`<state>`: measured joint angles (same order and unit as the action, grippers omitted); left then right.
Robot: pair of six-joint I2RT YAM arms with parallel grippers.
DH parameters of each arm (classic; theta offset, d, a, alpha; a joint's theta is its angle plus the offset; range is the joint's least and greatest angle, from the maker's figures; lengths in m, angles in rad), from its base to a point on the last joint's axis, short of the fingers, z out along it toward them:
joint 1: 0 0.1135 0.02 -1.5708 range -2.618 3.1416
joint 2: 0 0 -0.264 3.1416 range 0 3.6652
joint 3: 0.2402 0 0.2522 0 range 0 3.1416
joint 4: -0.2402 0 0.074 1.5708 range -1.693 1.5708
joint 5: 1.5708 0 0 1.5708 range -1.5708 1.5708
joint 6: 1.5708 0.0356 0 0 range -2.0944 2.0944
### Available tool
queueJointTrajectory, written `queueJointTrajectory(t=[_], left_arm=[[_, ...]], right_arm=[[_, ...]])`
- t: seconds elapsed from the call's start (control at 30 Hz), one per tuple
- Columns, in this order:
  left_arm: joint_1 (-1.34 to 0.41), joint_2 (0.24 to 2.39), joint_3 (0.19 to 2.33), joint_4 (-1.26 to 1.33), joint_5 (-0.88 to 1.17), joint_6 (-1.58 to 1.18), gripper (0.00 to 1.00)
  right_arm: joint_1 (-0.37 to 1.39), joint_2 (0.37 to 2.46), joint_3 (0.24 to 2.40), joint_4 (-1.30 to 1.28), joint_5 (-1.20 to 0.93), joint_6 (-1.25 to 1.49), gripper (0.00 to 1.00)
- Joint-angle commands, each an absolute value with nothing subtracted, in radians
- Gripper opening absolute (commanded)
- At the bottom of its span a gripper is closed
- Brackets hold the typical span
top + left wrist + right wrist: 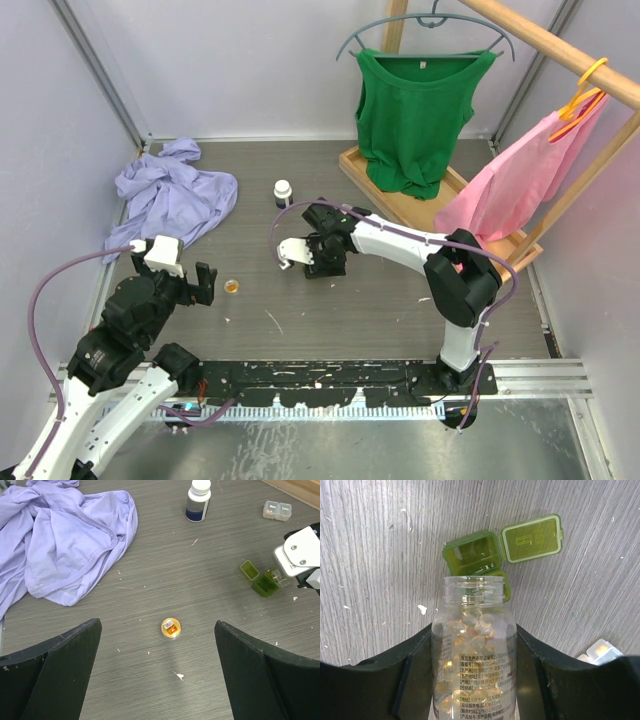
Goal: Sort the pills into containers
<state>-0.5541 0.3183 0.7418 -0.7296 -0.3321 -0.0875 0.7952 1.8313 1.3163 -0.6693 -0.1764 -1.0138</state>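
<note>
My right gripper (474,632) is shut on an uncapped clear bottle (472,665) of yellow softgel pills, tipped so its mouth is just over the olive green case (472,554). One lid of that case (532,539) stands open. The case also shows in the left wrist view (261,581), beside the right gripper (312,258). The clear case (277,510) lies shut farther back, and a corner of it shows in the right wrist view (600,652). My left gripper (157,675) is open and empty, above a small gold cap (171,627) on the table.
A dark pill bottle with a white cap (198,500) stands at the back centre. A lavender garment (170,195) lies at back left. A wooden rack (400,195) with a green shirt (415,110) and a pink garment (520,175) stands at back right.
</note>
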Motion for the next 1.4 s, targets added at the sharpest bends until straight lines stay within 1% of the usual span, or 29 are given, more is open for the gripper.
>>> queueJointTrajectory(t=[0.0,0.03,0.07,0.1,0.17,0.2,0.23,0.27,0.33,0.37,0.4,0.43,0.5,0.53,0.6,0.73,1.07,1.2,1.37], left_arm=[[-0.549,0.307,0.746,-0.67,-0.319,-0.072,0.98],[-0.549,0.306,0.744,-0.666,-0.32,-0.07,0.98],[-0.549,0.306,0.745,-0.668,-0.319,-0.07,0.98],[-0.549,0.307,0.747,-0.669,-0.317,-0.07,0.98],[-0.549,0.307,0.745,-0.668,-0.317,-0.071,0.98],[-0.549,0.308,0.745,-0.666,-0.317,-0.071,0.98],[-0.549,0.309,0.745,-0.667,-0.317,-0.071,0.98],[-0.549,0.311,0.747,-0.67,-0.315,-0.071,0.98],[-0.549,0.306,0.746,-0.67,-0.316,-0.071,0.98],[-0.549,0.305,0.744,-0.667,-0.317,-0.071,0.98],[-0.55,0.305,0.744,-0.665,-0.317,-0.071,0.98],[-0.549,0.307,0.746,-0.668,-0.316,-0.071,0.98],[-0.551,0.306,0.746,-0.671,-0.315,-0.072,0.98],[-0.55,0.305,0.744,-0.667,-0.315,-0.071,0.98],[-0.549,0.308,0.745,-0.665,-0.314,-0.069,0.98],[-0.55,0.305,0.744,-0.666,-0.314,-0.071,0.98],[-0.55,0.31,0.745,-0.667,-0.308,-0.071,0.98],[-0.549,0.311,0.745,-0.667,-0.308,-0.071,0.98],[-0.549,0.311,0.746,-0.667,-0.309,-0.077,0.98]], right_arm=[[0.786,1.792,1.366,-0.723,-0.243,-1.019,0.01],[0.8,1.789,1.345,-0.718,-0.227,-1.026,0.01],[0.802,1.772,1.304,-0.627,-0.143,-1.006,0.01],[0.79,1.763,1.29,-0.582,-0.141,-0.988,0.01],[0.783,1.795,1.365,-0.72,-0.244,-1.015,0.01],[0.797,1.796,1.353,-0.733,-0.216,-1.03,0.01],[0.801,1.778,1.302,-0.602,-0.144,-1.013,0.01],[0.792,1.767,1.28,-0.574,-0.121,-0.994,0.01],[0.783,1.797,1.355,-0.721,-0.239,-1.017,0.01],[0.8,1.792,1.348,-0.71,-0.223,-1.03,0.01],[0.81,1.774,1.281,-0.605,-0.149,-1.01,0.01],[0.803,1.763,1.27,-0.555,-0.111,-0.997,0.01],[0.791,1.792,1.345,-0.697,-0.214,-1.014,0.01],[0.805,1.796,1.334,-0.703,-0.209,-1.024,0.01],[0.805,1.785,1.297,-0.639,-0.156,-1.02,0.01],[0.787,1.817,1.33,-0.645,-0.168,-0.975,0.01],[0.741,1.796,1.325,-0.606,-0.272,-0.904,0.01],[0.725,1.769,1.333,-0.605,-0.369,-0.877,0.01],[0.67,1.725,1.319,-0.573,-0.558,-0.795,0.01]])
